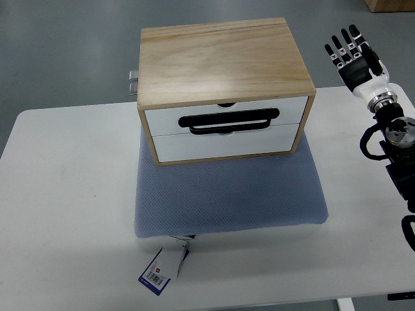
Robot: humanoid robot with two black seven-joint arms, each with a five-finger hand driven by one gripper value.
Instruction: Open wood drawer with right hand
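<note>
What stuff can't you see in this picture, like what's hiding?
- Inside the drawers of the wood box: hidden behind their shut white fronts, top view.
- Tag by the blue mat: print too small to read.
- Metal piece behind the box: mostly hidden by the box.
- Right robot hand: its arm is cut off by the right edge.
- Left robot hand: not in the picture.

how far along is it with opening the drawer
Nothing looks done yet: both white drawer fronts sit flush in the wood drawer box on the blue-grey cushion. The right robot hand is raised off to the box's right, fingers spread, holding nothing. Left to do: reach the black handle, grip it and pull.
</note>
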